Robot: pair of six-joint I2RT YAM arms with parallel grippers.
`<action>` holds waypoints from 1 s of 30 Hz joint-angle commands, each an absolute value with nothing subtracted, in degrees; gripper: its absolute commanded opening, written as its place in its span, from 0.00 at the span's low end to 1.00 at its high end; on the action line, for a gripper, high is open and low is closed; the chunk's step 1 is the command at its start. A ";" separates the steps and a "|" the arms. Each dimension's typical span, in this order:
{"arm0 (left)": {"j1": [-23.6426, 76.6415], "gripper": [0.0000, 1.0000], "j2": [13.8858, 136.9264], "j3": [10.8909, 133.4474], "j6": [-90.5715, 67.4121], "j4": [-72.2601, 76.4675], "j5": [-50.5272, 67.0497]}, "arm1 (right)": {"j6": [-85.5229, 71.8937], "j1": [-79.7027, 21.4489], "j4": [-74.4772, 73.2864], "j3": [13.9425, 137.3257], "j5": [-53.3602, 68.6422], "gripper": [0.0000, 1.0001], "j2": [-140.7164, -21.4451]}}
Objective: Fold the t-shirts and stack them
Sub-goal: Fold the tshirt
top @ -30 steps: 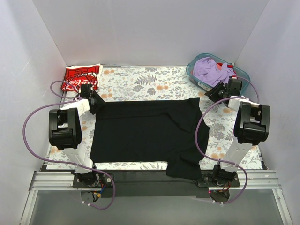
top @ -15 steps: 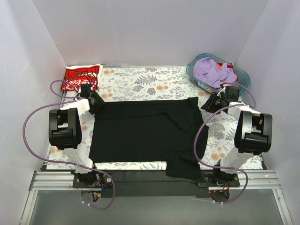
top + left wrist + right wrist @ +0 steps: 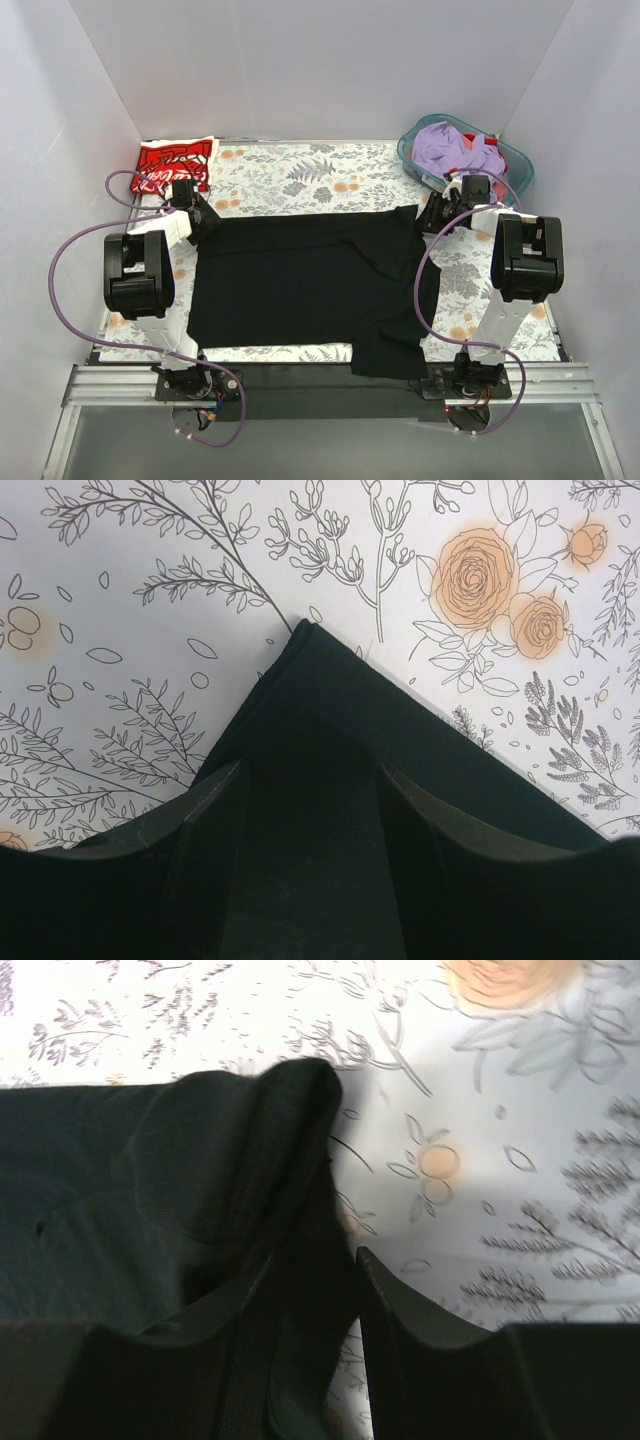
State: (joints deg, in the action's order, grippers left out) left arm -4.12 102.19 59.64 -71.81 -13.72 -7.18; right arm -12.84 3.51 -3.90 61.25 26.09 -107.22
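The large black t-shirt (image 3: 310, 285) lies spread out on the floral tablecloth (image 3: 300, 175), with one sleeve hanging over the near edge. The red t-shirt (image 3: 175, 163) with white print lies folded at the back left. My left gripper (image 3: 205, 215) sits at the black shirt's far left corner. In the left wrist view this gripper (image 3: 310, 767) is open, its fingers either side of the corner of the black t-shirt (image 3: 320, 700). My right gripper (image 3: 432, 213) is at the far right corner. Seen from its wrist, it (image 3: 315, 1257) is open around a raised fold of the black t-shirt (image 3: 290, 1110).
A teal basket (image 3: 408, 155) holding purple clothes (image 3: 445, 148) stands at the back right, just behind my right arm. White walls close in the table on three sides. The arms' bases and purple cables sit along the near edge.
My right gripper has swung left from beside the basket down to the black shirt's far right corner. The left gripper has stayed at the far left corner.
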 commanded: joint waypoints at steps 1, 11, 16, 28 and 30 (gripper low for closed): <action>-5.01 0.53 102.83 57.48 -70.14 -19.60 -11.69 | -10.20 3.16 -2.64 63.37 29.61 0.44 -109.33; -5.01 0.53 103.27 57.74 -69.96 -20.04 -13.18 | -8.00 2.64 -3.16 62.40 26.90 0.16 -110.13; -5.01 0.52 103.10 57.66 -69.79 -20.13 -14.06 | -7.38 2.64 -3.95 63.28 22.43 0.01 -109.43; -5.45 0.52 104.15 58.53 -69.79 -21.00 -15.56 | -11.60 5.01 -6.59 66.89 6.16 0.01 -107.05; -5.54 0.52 104.33 58.54 -69.87 -21.09 -15.64 | -12.65 5.01 -6.94 65.75 4.06 0.01 -106.97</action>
State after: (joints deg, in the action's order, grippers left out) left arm -4.14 102.24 59.75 -70.94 -14.70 -11.38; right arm -12.14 3.77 -6.42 64.73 12.93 -107.61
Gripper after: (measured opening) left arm 0.520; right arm 0.034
